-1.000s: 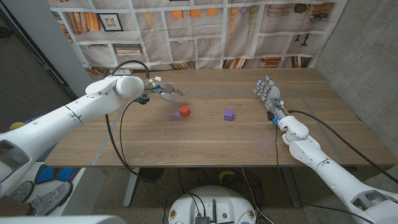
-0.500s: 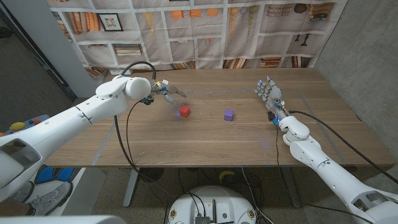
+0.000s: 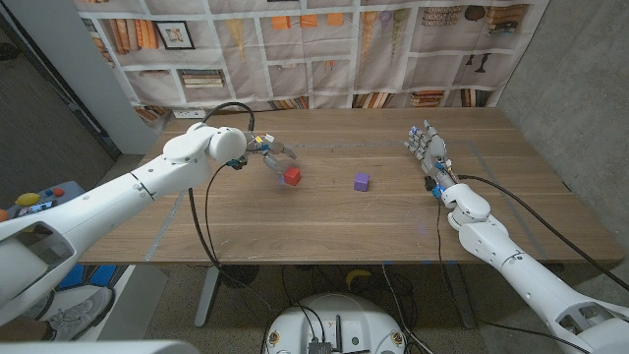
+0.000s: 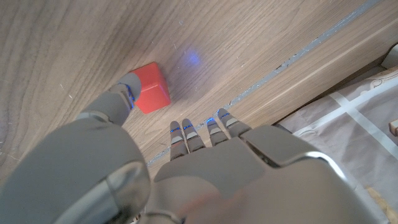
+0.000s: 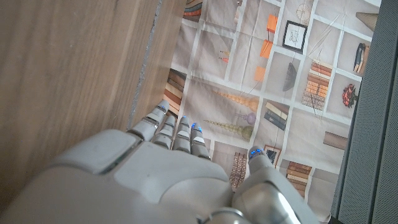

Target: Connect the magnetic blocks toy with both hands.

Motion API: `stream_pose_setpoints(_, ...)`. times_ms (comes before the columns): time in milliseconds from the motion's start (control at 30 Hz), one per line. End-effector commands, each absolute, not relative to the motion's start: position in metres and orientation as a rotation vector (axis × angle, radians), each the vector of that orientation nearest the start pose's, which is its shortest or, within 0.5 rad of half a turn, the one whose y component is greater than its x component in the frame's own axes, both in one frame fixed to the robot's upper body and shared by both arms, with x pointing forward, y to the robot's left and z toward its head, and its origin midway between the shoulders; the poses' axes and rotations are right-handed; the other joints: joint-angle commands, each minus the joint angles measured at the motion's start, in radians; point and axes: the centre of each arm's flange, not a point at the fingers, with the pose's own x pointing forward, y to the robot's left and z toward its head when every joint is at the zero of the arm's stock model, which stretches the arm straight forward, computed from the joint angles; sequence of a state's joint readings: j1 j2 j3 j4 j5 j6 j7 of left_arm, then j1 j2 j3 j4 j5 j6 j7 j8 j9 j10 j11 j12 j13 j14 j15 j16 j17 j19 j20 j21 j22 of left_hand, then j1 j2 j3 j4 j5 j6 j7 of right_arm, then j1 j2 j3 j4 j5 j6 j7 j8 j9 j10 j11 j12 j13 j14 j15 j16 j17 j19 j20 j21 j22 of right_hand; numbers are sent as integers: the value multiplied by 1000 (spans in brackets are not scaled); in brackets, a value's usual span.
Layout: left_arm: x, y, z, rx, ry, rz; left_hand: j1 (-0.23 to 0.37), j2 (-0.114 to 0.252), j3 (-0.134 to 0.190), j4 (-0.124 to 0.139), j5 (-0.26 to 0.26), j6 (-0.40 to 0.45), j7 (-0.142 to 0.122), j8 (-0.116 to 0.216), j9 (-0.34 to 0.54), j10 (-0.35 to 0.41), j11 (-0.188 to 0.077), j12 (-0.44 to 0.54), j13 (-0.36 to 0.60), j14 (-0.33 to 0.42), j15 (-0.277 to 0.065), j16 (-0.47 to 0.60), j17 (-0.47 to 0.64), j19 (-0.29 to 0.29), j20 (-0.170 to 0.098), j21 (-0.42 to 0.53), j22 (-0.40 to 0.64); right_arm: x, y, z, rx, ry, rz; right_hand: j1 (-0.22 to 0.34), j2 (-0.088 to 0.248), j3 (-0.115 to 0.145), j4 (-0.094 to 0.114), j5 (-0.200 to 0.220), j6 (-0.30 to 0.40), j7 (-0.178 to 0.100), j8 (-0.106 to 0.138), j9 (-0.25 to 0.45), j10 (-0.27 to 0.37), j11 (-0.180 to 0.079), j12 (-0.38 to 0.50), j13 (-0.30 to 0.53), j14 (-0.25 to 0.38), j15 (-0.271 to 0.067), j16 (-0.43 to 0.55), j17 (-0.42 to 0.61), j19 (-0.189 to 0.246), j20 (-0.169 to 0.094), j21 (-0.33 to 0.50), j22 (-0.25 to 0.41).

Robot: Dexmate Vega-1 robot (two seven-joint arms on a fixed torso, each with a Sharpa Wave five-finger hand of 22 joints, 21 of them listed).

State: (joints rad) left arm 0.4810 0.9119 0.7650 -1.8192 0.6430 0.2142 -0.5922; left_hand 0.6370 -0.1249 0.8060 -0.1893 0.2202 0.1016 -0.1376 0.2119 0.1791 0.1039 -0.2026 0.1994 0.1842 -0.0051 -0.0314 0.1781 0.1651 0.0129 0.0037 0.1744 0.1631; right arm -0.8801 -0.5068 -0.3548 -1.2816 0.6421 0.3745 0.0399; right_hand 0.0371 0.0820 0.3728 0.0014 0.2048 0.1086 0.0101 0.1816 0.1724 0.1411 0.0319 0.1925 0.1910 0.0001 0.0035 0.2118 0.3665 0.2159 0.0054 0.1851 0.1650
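The left hand (image 3: 270, 152) spreads its grey fingers (image 4: 186, 134) around nothing, its thumb tip touching the glossy red cube (image 3: 292, 175). The matte purple cube (image 3: 362, 181) sits nearby on the grained wooden table (image 3: 295, 221). The right hand (image 3: 428, 147) stands open, holding nothing.

Wooden surface (image 3: 324, 221), its grain running lengthwise, crossed by pale tape lines (image 3: 167, 231); a printed backdrop (image 3: 324, 49) of bookshelves, framed pictures and ornaments hung behind the far edge; a grey wall (image 3: 580, 79) stood beside it; coloured objects (image 3: 29, 200) lay on the floor, too small to identify.
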Motion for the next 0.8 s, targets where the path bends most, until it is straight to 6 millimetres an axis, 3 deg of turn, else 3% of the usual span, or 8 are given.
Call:
stream_pose_setpoints(33, 602, 206, 49, 1883, -317, -226, 15, -3, -5, -2, 0, 4, -4, 2, 2, 15, -4, 9, 3, 16, -50, 11, 5, 8, 5, 9, 3, 645, -303, -42, 55, -642, 186, -2, 43, -2, 4, 9, 2, -4, 5, 2, 4, -6, 5, 1, 5, 5, 6, 0, 14, -1, 7, 4)
stream_pose_setpoints(433, 598, 205, 34, 1885, -376, -113, 64, -23, -23, -2, -5, 52, 0, 21, 4, 68, -11, 24, 9, 86, -74, 22, 7, 46, 6, 18, 4, 645, -305, -43, 59, -645, 185, 0, 45, 0, 4, 9, 4, -8, 6, 2, 7, -8, 6, 1, 7, 5, 7, -2, 17, 0, 8, 4)
stream_pose_setpoints(800, 597, 207, 27, 1860, -422, -21, 141, -37, -69, 0, -11, 134, 2, 48, 6, 173, -14, 49, 18, 195, -113, 32, 10, 105, 0, 23, 6, 646, -304, -44, 62, -645, 189, 1, 46, 0, 5, 10, 7, -16, 7, 2, 9, -9, 7, 1, 7, 5, 7, -3, 21, 3, 8, 4)
